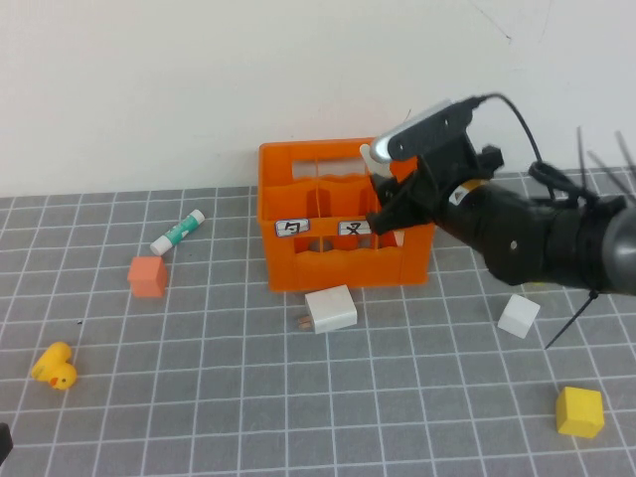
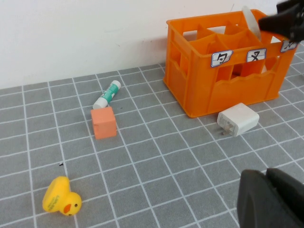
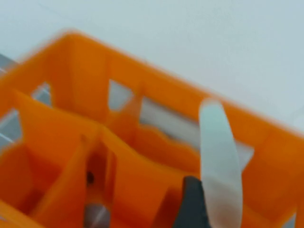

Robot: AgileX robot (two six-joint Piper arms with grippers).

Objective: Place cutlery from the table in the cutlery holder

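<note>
a robot test lab: grid-lined grey table (image 1: 298,397) (bare white wall (image 1: 199,70) behind) strewn with small props

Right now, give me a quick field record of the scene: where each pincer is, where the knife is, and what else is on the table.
right pincer: open, over the right end of the orange crate
white knife: upright at the crate's right end, top sticking above the rim beside the right pincer; whether it is still touched, cannot tell
left pincer: shut, high over the table, away from the crate
yellow knife: not visible
clutter: white-and-green tube, small orange cube, yellow duck, white charger, white cube, yellow cube
</note>
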